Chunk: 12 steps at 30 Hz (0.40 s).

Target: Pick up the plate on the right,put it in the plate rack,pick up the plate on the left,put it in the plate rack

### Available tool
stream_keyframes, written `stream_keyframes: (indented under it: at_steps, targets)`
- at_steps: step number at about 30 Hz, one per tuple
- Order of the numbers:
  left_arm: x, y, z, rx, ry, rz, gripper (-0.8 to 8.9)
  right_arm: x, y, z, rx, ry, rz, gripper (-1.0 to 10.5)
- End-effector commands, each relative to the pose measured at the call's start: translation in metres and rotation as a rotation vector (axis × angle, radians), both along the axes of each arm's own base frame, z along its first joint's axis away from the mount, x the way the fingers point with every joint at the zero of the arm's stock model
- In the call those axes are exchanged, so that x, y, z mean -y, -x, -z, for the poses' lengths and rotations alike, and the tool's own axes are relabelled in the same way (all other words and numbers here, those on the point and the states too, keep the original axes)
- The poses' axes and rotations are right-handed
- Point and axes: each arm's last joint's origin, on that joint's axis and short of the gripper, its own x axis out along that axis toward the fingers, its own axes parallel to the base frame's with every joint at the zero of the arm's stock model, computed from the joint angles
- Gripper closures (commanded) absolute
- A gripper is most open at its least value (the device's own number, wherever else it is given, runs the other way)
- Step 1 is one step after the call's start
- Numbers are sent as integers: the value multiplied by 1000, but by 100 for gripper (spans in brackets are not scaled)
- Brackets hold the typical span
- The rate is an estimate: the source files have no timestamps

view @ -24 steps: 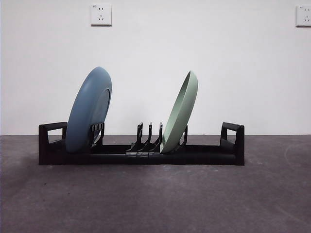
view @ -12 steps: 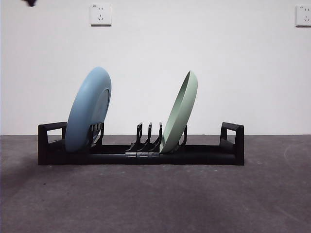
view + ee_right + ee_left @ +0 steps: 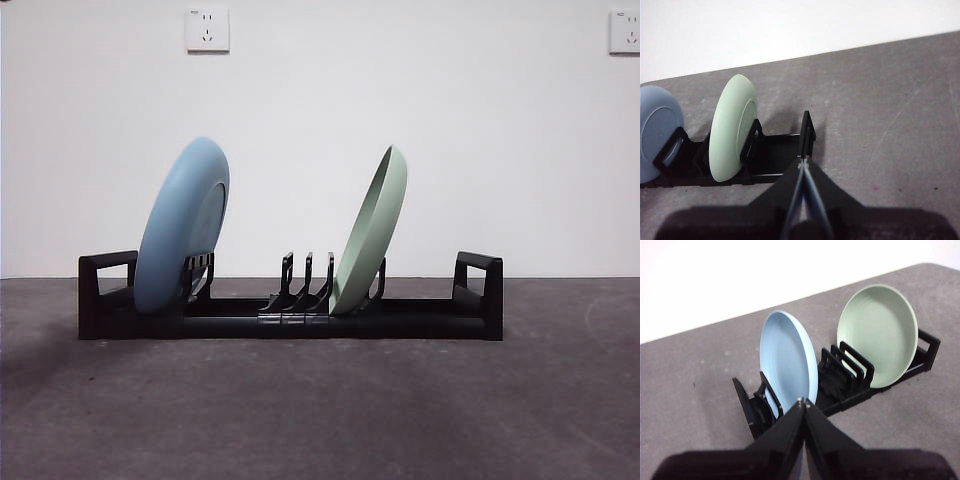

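Observation:
The long black plate rack [image 3: 290, 318] lies across the table with a loop handle at each end. A blue plate [image 3: 183, 226] stands leaning in its left slots, and a pale green plate [image 3: 372, 232] leans in the slots right of the middle. Both plates also show in the left wrist view, blue plate [image 3: 789, 360] and green plate [image 3: 878, 334], and from behind in the right wrist view, green plate [image 3: 731, 127] and blue plate [image 3: 657, 130]. My left gripper [image 3: 804, 401] is shut, raised above the rack's blue-plate end. My right gripper [image 3: 802, 163] is shut, raised above the rack [image 3: 775, 159] at its other end.
The dark grey table [image 3: 320, 410] stretches in front of the rack. A white wall with two sockets [image 3: 207, 29] stands behind. Neither arm shows in the front view.
A black arm tip appeared at the top left corner half a second ago and has gone out of view. The plates and rack have not moved.

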Motion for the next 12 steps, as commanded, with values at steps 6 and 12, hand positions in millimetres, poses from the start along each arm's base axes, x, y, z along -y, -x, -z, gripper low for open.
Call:
stream_keyframes:
  at_steps: [6, 12]
  targets:
    - [5, -10, 7, -55, -21, -8, 817, 0, -1, 3, -13, -25, 11, 945]
    - [7, -15, 12, -92, -47, -6, 817, 0, -1, 3, -13, -25, 11, 945]
